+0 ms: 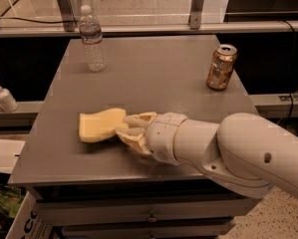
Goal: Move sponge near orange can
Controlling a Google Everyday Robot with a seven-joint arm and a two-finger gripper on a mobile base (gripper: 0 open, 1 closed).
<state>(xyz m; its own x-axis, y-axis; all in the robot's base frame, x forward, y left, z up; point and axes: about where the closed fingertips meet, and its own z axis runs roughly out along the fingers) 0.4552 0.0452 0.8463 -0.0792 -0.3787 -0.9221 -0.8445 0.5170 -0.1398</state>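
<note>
My tool (124,131) sits low over the front-left part of the table (158,78), reaching in from the right on my thick white arm (238,153). Its two pale yellow padded fingers (134,142) are clamped on the right end of the sponge (99,125) — one finger shows along the sponge's upper edge, the other lies lower and closer to the table's front edge. The rest of the sponge sticks out to the left of the tool, flat and roughly level, with a dark shadow under its front edge. I cannot tell whether it rests on the table or hangs just above it.

The orange can (221,67) stands upright near the table's right edge, toward the back, well apart from the sponge — most of the grey tabletop lies between them. A clear water bottle (92,39) with a white cap stands upright at the back-left corner of the table. Off the table, on a ledge to the left, stands a small white pump bottle (2,95). Below the front edge of the table are grey drawers (148,215).
</note>
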